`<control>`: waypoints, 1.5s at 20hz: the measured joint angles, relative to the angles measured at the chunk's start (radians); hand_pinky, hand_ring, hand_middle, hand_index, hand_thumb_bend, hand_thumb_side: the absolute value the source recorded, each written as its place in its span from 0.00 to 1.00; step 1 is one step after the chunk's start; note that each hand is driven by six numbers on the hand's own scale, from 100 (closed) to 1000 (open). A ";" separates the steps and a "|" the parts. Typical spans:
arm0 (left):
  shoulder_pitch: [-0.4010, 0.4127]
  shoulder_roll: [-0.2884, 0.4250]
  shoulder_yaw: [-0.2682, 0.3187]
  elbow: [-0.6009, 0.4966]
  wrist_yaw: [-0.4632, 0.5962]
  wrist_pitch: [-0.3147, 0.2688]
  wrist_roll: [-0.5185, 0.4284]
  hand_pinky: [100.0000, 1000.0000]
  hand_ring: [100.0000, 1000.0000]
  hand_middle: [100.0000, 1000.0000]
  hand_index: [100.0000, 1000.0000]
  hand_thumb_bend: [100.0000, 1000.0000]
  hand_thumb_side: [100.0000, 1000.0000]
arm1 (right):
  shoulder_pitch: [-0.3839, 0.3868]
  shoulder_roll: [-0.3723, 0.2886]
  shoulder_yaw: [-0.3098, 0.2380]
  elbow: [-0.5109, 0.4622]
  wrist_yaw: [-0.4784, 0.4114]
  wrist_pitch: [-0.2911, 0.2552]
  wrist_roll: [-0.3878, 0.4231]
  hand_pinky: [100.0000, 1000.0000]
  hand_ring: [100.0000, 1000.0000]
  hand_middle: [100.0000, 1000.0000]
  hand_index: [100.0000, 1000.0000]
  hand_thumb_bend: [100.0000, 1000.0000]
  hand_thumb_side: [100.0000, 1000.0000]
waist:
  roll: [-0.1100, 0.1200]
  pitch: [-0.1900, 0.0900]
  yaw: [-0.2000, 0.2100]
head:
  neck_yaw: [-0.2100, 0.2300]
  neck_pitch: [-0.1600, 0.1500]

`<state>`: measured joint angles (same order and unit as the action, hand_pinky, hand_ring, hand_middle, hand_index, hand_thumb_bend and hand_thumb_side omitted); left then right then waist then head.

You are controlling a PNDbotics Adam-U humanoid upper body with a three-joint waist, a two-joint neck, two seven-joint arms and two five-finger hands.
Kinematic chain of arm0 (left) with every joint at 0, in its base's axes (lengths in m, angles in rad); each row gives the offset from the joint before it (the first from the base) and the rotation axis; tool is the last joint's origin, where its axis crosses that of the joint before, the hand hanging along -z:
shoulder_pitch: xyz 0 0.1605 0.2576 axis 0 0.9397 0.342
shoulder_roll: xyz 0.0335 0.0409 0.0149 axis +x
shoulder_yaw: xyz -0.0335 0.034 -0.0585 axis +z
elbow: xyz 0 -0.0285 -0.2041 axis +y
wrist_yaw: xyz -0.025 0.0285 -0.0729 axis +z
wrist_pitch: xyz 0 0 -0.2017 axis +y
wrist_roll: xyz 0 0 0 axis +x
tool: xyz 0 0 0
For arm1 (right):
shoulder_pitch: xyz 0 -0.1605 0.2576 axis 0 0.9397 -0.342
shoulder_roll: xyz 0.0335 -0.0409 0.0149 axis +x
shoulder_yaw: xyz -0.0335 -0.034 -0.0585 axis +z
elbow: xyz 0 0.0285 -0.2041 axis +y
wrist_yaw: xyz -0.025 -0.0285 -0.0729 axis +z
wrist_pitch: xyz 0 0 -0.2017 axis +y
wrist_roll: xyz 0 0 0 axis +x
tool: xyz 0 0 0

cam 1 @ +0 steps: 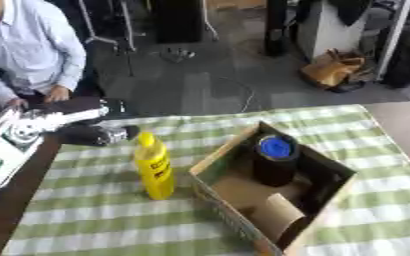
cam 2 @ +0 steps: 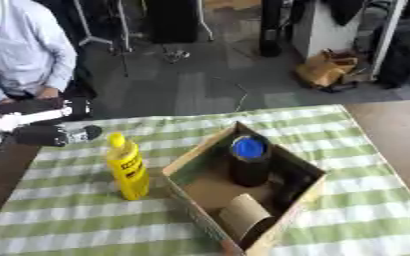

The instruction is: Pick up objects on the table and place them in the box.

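The yellow bottle (cam 1: 154, 167) stands upright on the checked cloth of the desk (cam 1: 95, 225). It is the one thing not yet in the cardboard box (cam 1: 210, 161), so picking it up looks like the step in hand. The left hand (cam 1: 112, 134) comes in from the left edge, dark and blurred, and I cannot tell whether its fingers are apart or together. The right hand shows in no view.

From the fingers, the bottle is near, a little to the right and closer to the robot, and the box is just beyond the bottle on the same side. Inside the box stand a dark can with a blue lid (cam 1: 275, 148) and a brown roll (cam 1: 278, 212), with bare floor between them and the near left wall.

To do this well, the hand should probably take the bottle round its body below the cap and keep it upright. It should lift the bottle clear of the box wall before crossing. A tall, narrow bottle could tip if nudged.
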<state>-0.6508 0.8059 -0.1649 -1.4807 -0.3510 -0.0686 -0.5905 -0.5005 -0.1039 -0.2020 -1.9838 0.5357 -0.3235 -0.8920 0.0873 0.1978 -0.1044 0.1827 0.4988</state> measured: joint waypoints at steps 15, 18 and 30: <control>0.082 0.000 0.017 0.055 0.132 -0.064 0.128 1.00 1.00 1.00 1.00 0.32 0.99 | -0.010 0.000 0.000 0.000 0.000 0.002 -0.002 0.76 0.71 0.67 0.57 0.00 1.00 | -0.028 0.014 -0.011 | -0.005 -0.009; 0.098 -0.004 0.017 0.054 0.125 -0.083 0.135 1.00 1.00 1.00 1.00 0.32 0.96 | -0.011 0.000 0.000 0.000 0.000 0.002 -0.002 0.76 0.71 0.67 0.57 0.00 1.00 | -0.031 0.018 -0.013 | -0.005 -0.010; 0.115 -0.043 0.021 0.049 -0.009 -0.136 0.239 1.00 1.00 1.00 1.00 0.20 0.89 | -0.015 0.002 0.006 0.000 -0.001 0.003 -0.002 0.76 0.71 0.67 0.57 0.00 1.00 | -0.035 0.020 -0.017 | -0.008 -0.017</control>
<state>-0.5354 0.7629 -0.1442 -1.4320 -0.3605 -0.2044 -0.3518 -0.5156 -0.1015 -0.1963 -1.9838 0.5349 -0.3210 -0.8939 0.0518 0.2180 -0.1212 0.1746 0.4815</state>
